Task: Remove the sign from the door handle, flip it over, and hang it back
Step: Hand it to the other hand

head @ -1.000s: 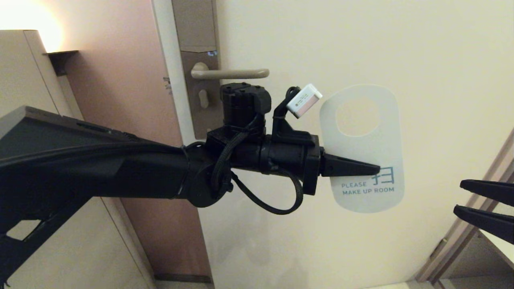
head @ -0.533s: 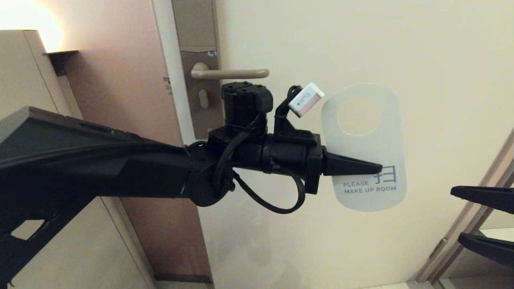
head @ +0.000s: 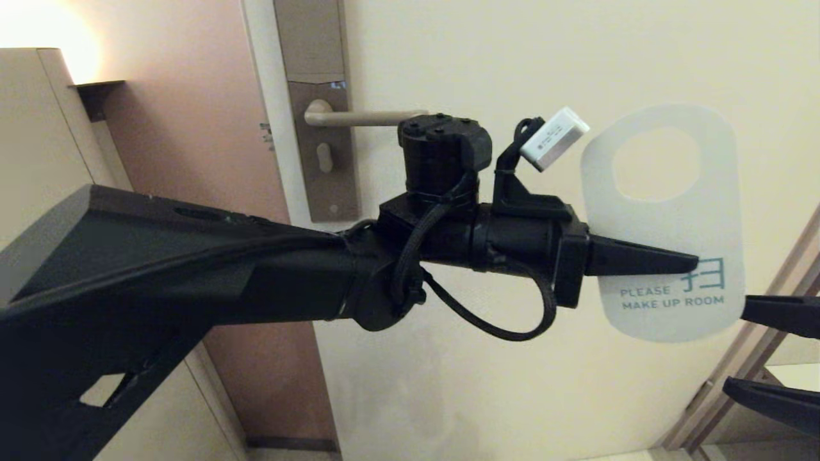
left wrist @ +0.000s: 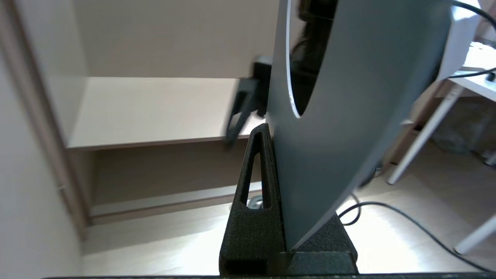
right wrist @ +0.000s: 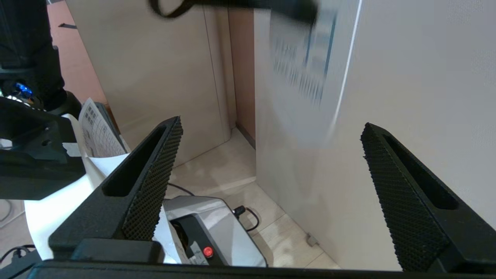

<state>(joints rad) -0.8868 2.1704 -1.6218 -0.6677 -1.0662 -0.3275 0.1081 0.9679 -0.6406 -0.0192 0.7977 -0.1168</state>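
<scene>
The sign [head: 666, 224] is off the door handle [head: 368, 117] and hangs in the air well to its right, white "PLEASE MAKE UP ROOM" face toward the head camera. My left gripper [head: 695, 264] is shut on the sign's lower half from the left. In the left wrist view the sign's blue-grey face [left wrist: 348, 116] stands pinched in the left gripper [left wrist: 271, 130]. My right gripper [head: 737, 349] is open at the right edge, its upper finger just touching or overlapping the sign's lower right corner. In the right wrist view the blurred sign [right wrist: 306, 69] lies beyond the open right gripper [right wrist: 271, 123].
The handle sits on a tall brownish lock plate [head: 317, 109] on the cream door [head: 512, 64]. A beige cabinet [head: 38, 141] stands at left and a door frame [head: 775, 282] at right. Below are my base with a red button [right wrist: 208, 252] and printed papers [right wrist: 97, 131].
The left arm has carried the sign to the right and slightly up, away from the handle. The right gripper's fingers have spread wider apart.
</scene>
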